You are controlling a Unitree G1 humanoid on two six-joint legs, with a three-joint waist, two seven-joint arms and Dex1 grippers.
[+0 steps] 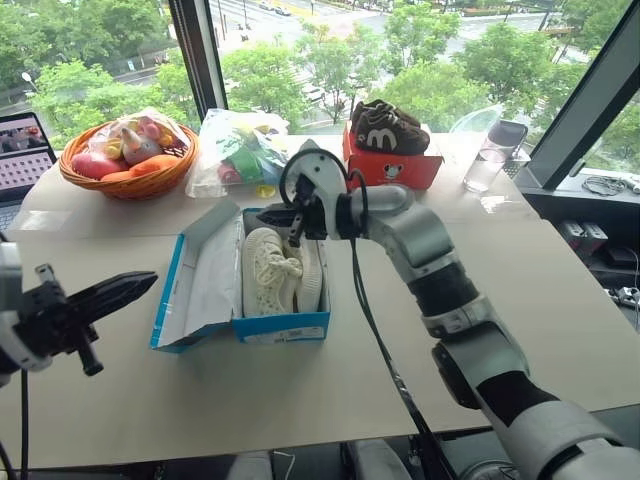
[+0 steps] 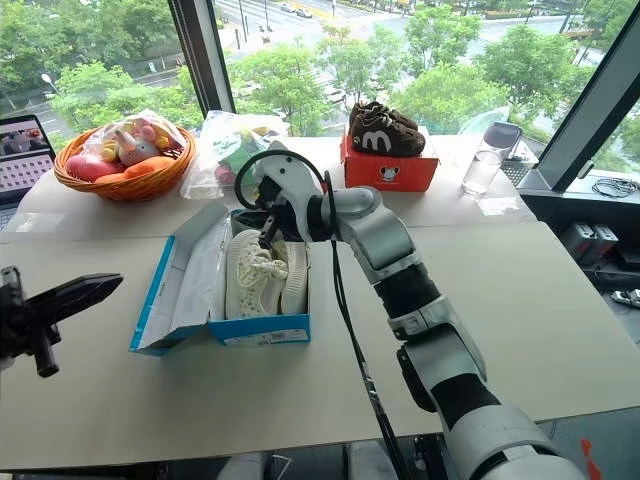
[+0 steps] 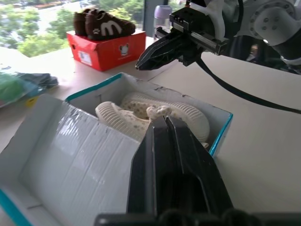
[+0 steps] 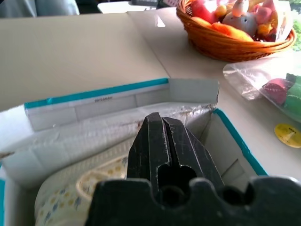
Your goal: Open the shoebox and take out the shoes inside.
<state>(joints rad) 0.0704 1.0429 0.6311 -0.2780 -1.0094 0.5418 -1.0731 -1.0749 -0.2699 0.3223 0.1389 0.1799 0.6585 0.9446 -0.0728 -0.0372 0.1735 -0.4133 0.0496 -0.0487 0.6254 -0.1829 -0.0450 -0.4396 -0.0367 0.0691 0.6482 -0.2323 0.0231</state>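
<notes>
The bright blue shoebox (image 1: 285, 328) stands open mid-table, its white-lined lid (image 1: 205, 275) folded out to the left. Both cream-white shoes (image 1: 275, 270) lie side by side inside it. My right gripper (image 1: 280, 218) hangs shut and empty just above the box's far end, over the shoes (image 3: 155, 115) and pointing left. The left gripper (image 1: 148, 281) is shut too, holding nothing, and hovers above the table left of the lid, pointing toward the box. In the right wrist view the closed fingertips (image 4: 157, 117) sit over a shoe (image 4: 80, 188) and the box's inner wall.
An orange-red box (image 1: 393, 168) carrying dark brown shoes (image 1: 388, 128) stands behind the shoebox. A wicker basket (image 1: 128, 180) of toys sits at the back left, beside a plastic bag (image 1: 238, 152). There is a clear cup (image 1: 488, 155) at the back right and a laptop (image 1: 22, 150) at the far left.
</notes>
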